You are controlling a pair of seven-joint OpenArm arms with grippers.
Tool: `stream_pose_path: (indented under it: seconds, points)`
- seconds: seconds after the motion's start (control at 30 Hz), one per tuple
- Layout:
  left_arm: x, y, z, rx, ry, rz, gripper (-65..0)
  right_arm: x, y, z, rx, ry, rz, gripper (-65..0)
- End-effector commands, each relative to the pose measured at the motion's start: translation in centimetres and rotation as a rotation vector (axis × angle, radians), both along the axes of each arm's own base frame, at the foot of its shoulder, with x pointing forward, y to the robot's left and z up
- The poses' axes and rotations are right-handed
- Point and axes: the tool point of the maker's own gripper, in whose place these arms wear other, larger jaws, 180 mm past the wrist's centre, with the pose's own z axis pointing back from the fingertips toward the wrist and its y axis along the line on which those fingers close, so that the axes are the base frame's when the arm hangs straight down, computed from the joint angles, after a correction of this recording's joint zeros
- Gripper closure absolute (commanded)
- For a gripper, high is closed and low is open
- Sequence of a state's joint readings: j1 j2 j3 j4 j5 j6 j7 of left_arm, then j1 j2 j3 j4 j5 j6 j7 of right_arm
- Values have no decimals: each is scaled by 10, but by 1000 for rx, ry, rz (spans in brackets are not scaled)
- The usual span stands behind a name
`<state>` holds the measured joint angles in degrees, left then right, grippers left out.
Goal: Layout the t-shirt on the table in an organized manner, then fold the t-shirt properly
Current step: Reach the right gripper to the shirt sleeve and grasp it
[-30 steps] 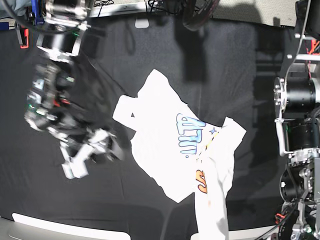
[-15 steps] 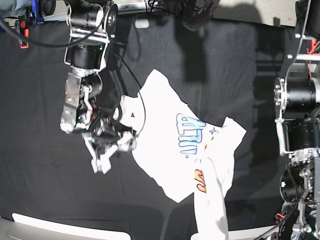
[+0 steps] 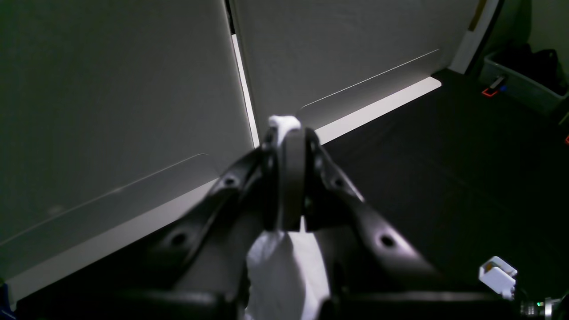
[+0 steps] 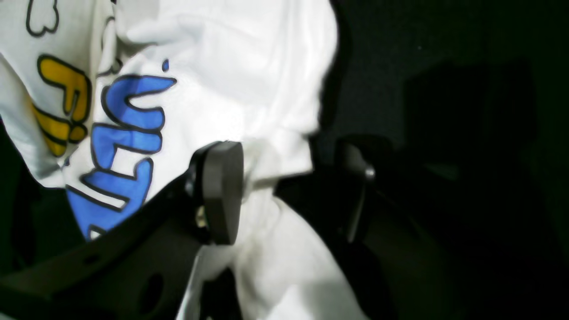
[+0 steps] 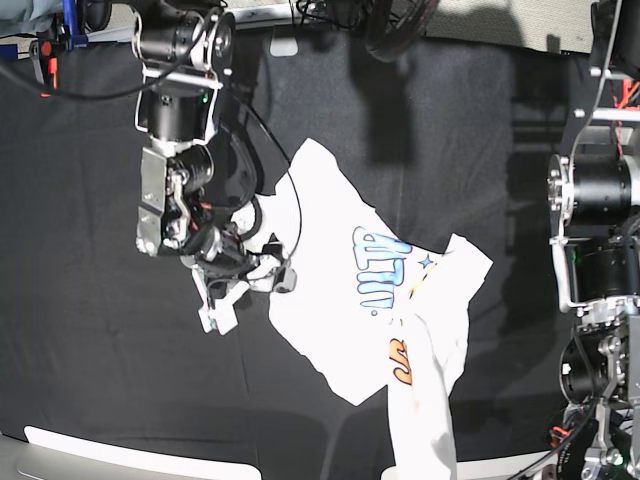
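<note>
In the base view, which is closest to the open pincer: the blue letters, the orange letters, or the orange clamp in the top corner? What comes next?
From the right pincer, at the shirt's left edge:
1. Blue letters, just to its right on the t-shirt.
2. Orange letters, lower right, farther along the shirt.
3. Orange clamp, far up at the table's top-left corner.

1. The base view looks straight down from high above on the wide table dressed in black cloth [image 5: 480,130] — far enough off to take in both arms and most of the white printed t-shirt [image 5: 340,300].
2. The right wrist view sits just behind the right gripper [image 4: 284,191], very near the t-shirt's blue and yellow letters (shared with the base view).
3. The left wrist view looks out along the left gripper [image 3: 289,178] — across the table edge towards pale wall panels [image 3: 111,89].
</note>
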<state>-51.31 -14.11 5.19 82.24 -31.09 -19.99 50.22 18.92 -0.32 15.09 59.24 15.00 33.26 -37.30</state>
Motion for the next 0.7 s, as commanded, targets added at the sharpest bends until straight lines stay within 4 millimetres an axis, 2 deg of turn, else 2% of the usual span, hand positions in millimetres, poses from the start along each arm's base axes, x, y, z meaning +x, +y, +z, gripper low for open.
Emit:
stream_pose_path:
  seconds: [0.0, 0.1, 0.27, 0.53, 0.67]
  points:
    - [-2, 0, 31, -23, -78, -6, 0, 21, 3, 30, 34, -89, -1, -316]
    - [-2, 0, 31, -21, -75, -6, 0, 27, 4, 37, 37, -101, 4, -235]
    - [-2, 0, 29, -17, -69, -6, 0, 27, 4, 37, 25, -97, 7, 0]
    - [-1, 0, 28, -13, -64, -5, 0, 23, -4, 28, -39, -59, 27, 0]
    - [-1, 2, 28, -10, -64, -2, 0, 22, -2, 32, 3, -46, 32, 0]
